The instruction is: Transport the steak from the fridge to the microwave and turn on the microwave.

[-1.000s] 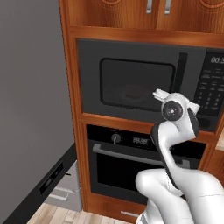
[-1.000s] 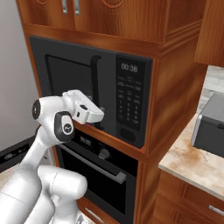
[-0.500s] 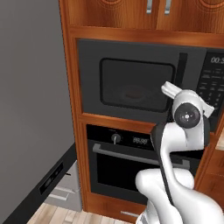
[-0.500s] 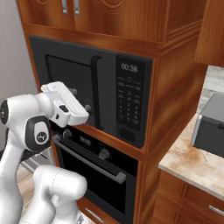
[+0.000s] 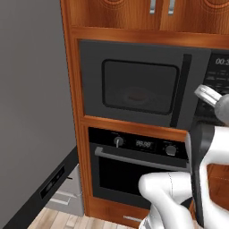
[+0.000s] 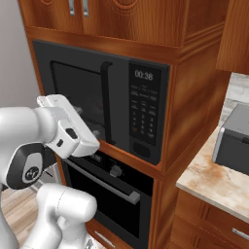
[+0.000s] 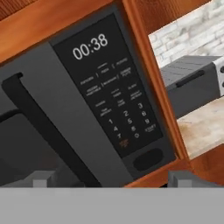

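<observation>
The microwave [image 5: 143, 85] sits built into the wooden cabinet column with its windowed door shut. A dim reddish shape behind the window is the steak [image 5: 136, 94], lying inside. Its keypad [image 6: 144, 119] has the display lit with a time. In the hand view the keypad [image 7: 116, 109] and the dark door handle [image 7: 48, 127] are close ahead. My gripper [image 7: 111, 179] is open and holds nothing, with its fingertips [image 7: 41, 178] spread wide below the panel. My white hand [image 6: 70, 129] hovers in front of the door's lower half. The grey fridge [image 5: 31, 112] stands at the left.
A black oven [image 5: 134, 165] with knobs and a bar handle sits under the microwave. A small silver toaster oven [image 6: 233, 143] stands on the marble counter [image 6: 214, 182] to the right. Wooden cabinets [image 6: 121, 19] hang above. A fridge drawer [image 5: 67, 197] shows low at the left.
My hand has drawn back from the microwave front, drifting right in the left base view and left in the right base view. The gripper stays open.
</observation>
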Available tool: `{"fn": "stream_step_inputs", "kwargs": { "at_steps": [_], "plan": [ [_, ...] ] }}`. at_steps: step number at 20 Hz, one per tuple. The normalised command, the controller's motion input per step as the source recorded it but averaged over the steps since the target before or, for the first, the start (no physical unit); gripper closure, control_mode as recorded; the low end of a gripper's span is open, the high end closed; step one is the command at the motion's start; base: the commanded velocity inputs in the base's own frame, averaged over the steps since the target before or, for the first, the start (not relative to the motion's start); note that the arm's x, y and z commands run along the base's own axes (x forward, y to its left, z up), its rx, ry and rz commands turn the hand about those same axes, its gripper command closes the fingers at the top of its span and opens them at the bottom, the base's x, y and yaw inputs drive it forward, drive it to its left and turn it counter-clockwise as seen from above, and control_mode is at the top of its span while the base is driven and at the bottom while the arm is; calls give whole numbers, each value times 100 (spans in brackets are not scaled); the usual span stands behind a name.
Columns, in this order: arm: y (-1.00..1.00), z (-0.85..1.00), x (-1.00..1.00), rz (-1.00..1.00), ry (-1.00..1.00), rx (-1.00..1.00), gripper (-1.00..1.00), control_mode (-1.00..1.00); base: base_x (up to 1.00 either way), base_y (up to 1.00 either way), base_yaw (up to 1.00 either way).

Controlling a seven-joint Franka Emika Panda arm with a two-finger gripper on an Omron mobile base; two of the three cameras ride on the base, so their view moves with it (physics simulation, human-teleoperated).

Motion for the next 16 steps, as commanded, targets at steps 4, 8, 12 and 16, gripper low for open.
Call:
{"fn": "stream_step_inputs", "kwargs": {
  "at_steps": [4, 8, 12, 16],
  "plan": [
    [-12, -30, -12, 17, 0, 14, -100, -100, 0, 0, 0],
    [-7, -14, -2, 13, 0, 22, -100, -100, 0, 0, 0],
    [-2, -42, 0, 16, 0, 14, -100, -100, 0, 0, 0],
    [-6, -38, 0, 14, 0, 15, -100, -100, 0, 0, 0]
  ]
}}
